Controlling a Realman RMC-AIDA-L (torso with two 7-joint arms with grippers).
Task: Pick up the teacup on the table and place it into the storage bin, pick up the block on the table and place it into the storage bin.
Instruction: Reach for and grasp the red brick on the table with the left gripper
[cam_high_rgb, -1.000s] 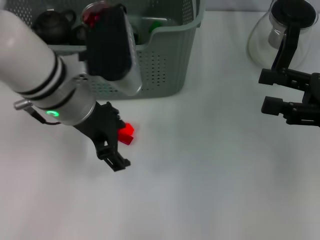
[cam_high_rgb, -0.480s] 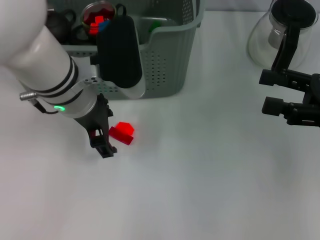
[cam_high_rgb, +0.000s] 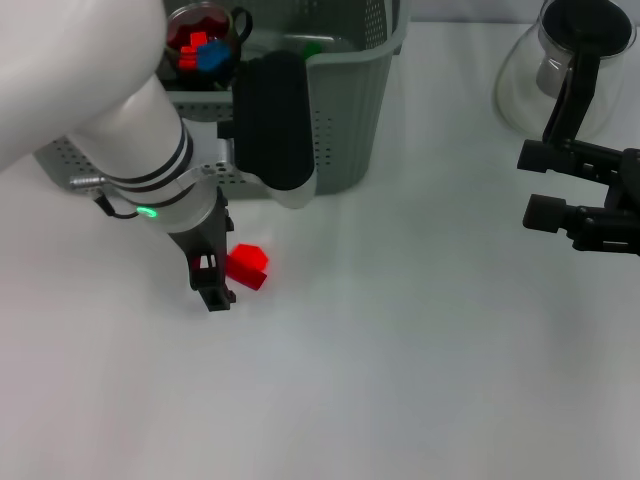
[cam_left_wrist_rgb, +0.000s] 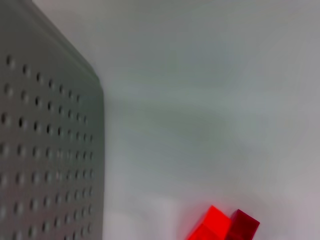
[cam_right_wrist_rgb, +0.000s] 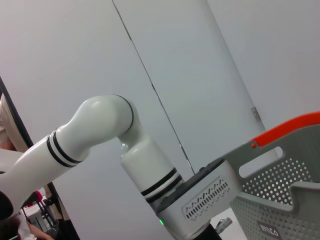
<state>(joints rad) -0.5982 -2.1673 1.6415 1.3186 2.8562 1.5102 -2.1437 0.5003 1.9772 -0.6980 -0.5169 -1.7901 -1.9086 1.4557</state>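
Head view: left gripper (cam_high_rgb: 222, 283) set low on the worktop (cam_high_rgb: 420, 380) just in front of the storage bin (cam_high_rgb: 340, 120), its dark fingers (cam_high_rgb: 212, 290) pointing down at the left side of the red block (cam_high_rgb: 246, 267). The fingers appear parted, but only one shows clearly and whether it touches the block cannot be told; the block rests on the worktop, not lifted. This low stance suits a grasp before carrying the block over the bin's front wall. A glass teacup (cam_high_rgb: 200, 30) holding red and blue pieces already sits inside the bin. Right gripper (cam_high_rgb: 545, 185) hangs at the far right, well apart, jaws apart and empty, before a glass pot (cam_high_rgb: 560, 60). Nothing stands between block and bin.
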